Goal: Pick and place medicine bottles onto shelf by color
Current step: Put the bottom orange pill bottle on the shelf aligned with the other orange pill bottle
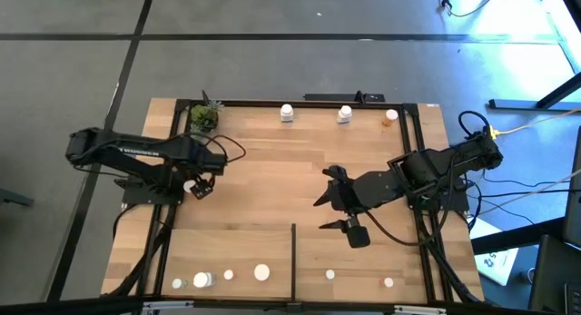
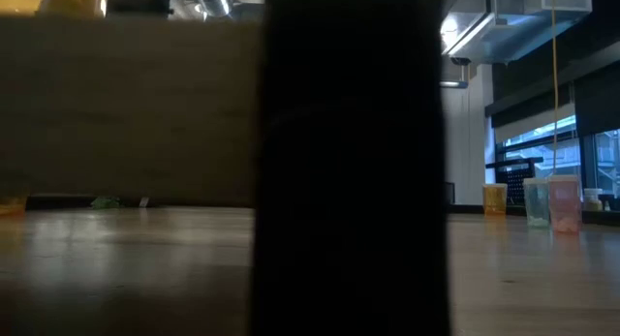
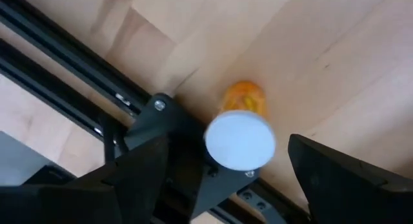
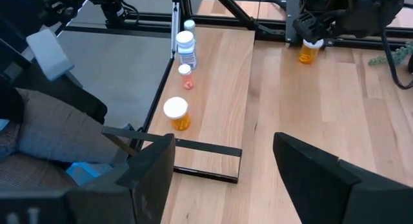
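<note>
A light-wood shelf [image 1: 263, 183] framed by black bars fills the table, with grey floor around it and a short black divider strip [image 1: 292, 260] rising from the near edge.

The left gripper [image 1: 198, 185] hangs at the shelf's left side, straight over an orange bottle [image 3: 242, 114] with a white cap. Its two dark fingers [image 3: 139, 169] stand wide apart on either side of the cap and touch nothing, as far as the left wrist view shows; the bottle stands upright on the wood, just beside the black frame bar [image 3: 77, 62]. The step in hand looks like the pick of this orange bottle: the gripper is lined up but has not yet closed. The next move calls for a straight drop until the fingers bracket the body below the cap, then a close without knocking the bottle against the bar.

The right gripper [image 1: 338, 199] waits over the middle of the shelf, fingers spread wide and empty.

Further out, two white bottles [image 1: 287, 113] and another orange one [image 1: 390, 118] stand along the far edge, near a small potted plant [image 1: 204, 116]. A row of bottles [image 1: 261, 272] sits along the near edge left of the strip, and two small ones [image 1: 330, 275] right of it.
</note>
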Controlling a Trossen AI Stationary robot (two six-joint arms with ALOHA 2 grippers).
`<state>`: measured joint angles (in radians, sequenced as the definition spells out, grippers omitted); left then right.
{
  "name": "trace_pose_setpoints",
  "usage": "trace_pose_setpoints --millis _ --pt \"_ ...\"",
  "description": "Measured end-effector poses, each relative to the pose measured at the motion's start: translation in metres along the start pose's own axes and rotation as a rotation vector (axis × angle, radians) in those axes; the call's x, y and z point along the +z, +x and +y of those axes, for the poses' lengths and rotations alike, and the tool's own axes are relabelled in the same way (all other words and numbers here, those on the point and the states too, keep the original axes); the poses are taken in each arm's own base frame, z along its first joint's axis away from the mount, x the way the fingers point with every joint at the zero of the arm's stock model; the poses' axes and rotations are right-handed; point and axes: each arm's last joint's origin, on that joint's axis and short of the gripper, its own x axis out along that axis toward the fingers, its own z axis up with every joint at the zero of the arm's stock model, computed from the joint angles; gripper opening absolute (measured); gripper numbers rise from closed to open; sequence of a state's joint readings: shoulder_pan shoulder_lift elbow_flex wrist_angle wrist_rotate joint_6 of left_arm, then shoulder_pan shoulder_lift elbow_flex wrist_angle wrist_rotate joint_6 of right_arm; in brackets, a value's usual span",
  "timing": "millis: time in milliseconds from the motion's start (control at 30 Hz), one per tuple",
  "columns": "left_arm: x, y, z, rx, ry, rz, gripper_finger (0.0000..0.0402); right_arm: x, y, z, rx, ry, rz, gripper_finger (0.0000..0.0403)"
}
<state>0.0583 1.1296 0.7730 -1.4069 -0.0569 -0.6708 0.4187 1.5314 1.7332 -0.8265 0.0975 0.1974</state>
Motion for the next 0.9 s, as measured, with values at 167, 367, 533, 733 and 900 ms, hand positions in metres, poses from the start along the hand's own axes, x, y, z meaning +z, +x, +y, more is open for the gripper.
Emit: trace_pose_setpoints --millis 167,367,533,733,900 --pt "0.0008 0.0001 -0.0011 -0.021 -0.002 -0.003 0.0314 0.0001 0.0 -0.0006 -0.023 -0.001 -0.004 0.0264" --pt "0.0008 0.0001 -0.0012 -0.022 -0.002 -0.003 0.0314 -0.0002 0.0 -0.0019 -0.066 -0.034 -0.006 0.0264" --pt "0.0008 0.0001 -0.0011 -0.022 -0.002 -0.003 0.0314 -0.0002 -0.0001 -0.0019 -0.066 -0.046 -0.006 0.0264" --pt "0.0007 0.0001 -0.0012 -0.022 -0.003 -0.003 0.0314 -0.0002 0.0 -0.0019 -0.066 -0.046 -0.006 0.0264" --pt "0.0003 0.0 -0.0018 -0.028 -0.028 0.001 0.0314 -0.0006 0.0 -0.002 -0.067 -0.048 -0.002 0.0264"
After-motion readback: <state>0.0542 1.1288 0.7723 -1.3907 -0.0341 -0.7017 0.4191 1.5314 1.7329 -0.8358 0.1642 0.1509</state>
